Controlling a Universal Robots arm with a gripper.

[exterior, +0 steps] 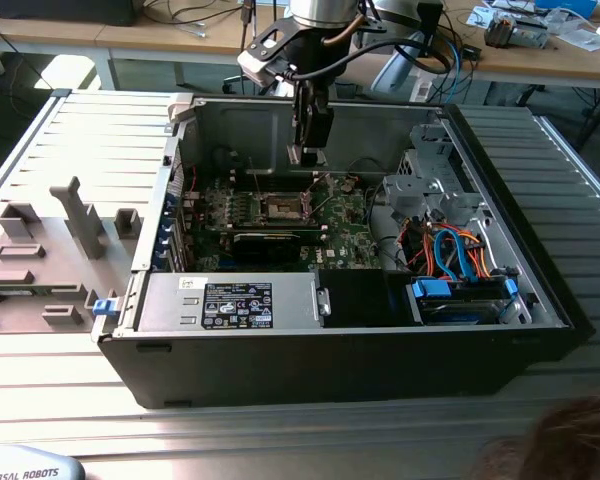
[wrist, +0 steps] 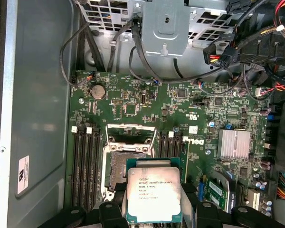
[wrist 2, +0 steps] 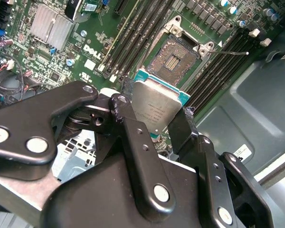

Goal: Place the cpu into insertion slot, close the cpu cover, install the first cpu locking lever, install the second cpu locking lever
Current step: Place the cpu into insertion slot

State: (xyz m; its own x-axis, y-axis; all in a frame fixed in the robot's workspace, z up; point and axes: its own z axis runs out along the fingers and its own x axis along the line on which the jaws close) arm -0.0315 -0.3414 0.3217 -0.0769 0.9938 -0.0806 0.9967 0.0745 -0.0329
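Note:
My gripper [exterior: 305,155] hangs inside the open computer case, above the motherboard and shut on the cpu [wrist 2: 157,102]. The cpu [wrist: 153,192] is a flat square chip with a silver top and a green edge, pinched by two opposite edges between the black fingers [wrist 2: 133,137]. Below it lies the insertion slot [wrist 2: 173,59], a square socket with a dark centre and a metal rim, uncovered and with nothing in it. The insertion slot [wrist: 125,164] sits beside the chip, partly hidden by it. The cpu cover [wrist: 131,132] stands folded back at the socket's far edge. Thin lever wires stick up beside the socket [exterior: 280,208].
Memory slots [wrist: 84,166] flank the socket. The case wall [exterior: 240,125] stands behind the arm. A drive cage [exterior: 430,180] with orange and blue cables is at the exterior view's right, a power supply [exterior: 230,300] at the front. A grey fixture tray [exterior: 50,250] lies outside.

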